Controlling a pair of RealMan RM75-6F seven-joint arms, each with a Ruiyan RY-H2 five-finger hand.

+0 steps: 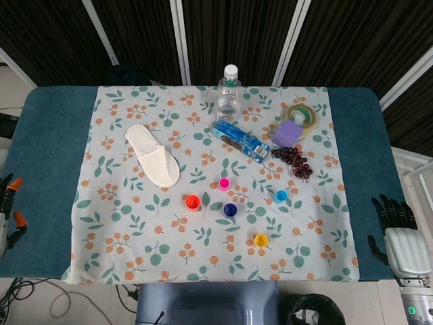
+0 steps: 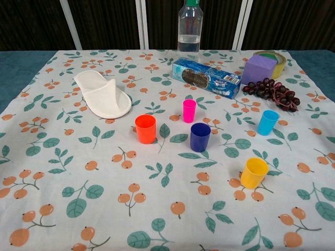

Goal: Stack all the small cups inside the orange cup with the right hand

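A: Where does the orange cup (image 2: 145, 128) stand?

B: Upright on the leaf-print cloth (image 2: 63, 172), mouth up, just in front of the white slipper (image 2: 102, 93). The small cups stand apart from it: the pink cup (image 2: 189, 110) and dark blue cup (image 2: 200, 137) nearest, the yellow cup (image 2: 254, 172) and light blue cup (image 2: 268, 122) further off toward the robot's right.

A: And the right hand (image 1: 403, 238)?

B: At the table's right edge, well beyond all the cups, holding nothing, dark fingers loosely spread. The yellow and light blue cups lie nearest to it; the orange one is farthest.

A: The left hand (image 1: 8, 208)?

B: Barely in view at the opposite edge; its fingers lie open.

A: The setting?

B: A blue-topped table (image 1: 47, 149) under the cloth, dark curtains behind. Beyond the orange cup stand a water bottle (image 2: 189, 27), a biscuit packet (image 2: 207, 78), grapes (image 2: 272, 91), a purple block (image 2: 258, 69) and a tape roll (image 2: 276, 56).
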